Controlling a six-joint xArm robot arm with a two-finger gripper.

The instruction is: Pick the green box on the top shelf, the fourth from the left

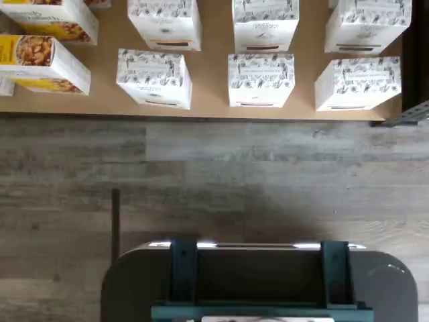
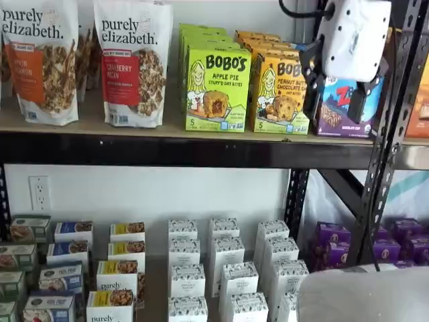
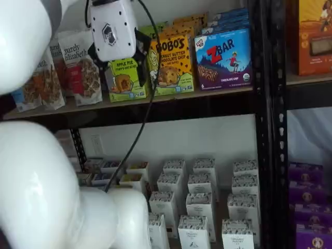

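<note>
Tool [image 2: 338, 100] of mine hangs w/ fingers wide apart, nothing between them, in front of the top shelf [image 2: 167, 151]. In both shelf views the green box [image 2: 217, 89] stands upright at the shelf's front edge (just beside the yellow-orange Bobo's box [image 2: 281, 94]), not touched by me.

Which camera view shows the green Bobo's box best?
A shelf view shows the green box whole, front unobstructed. In the other shelf view the end effector covers its top. The wrist view misses it.
</note>
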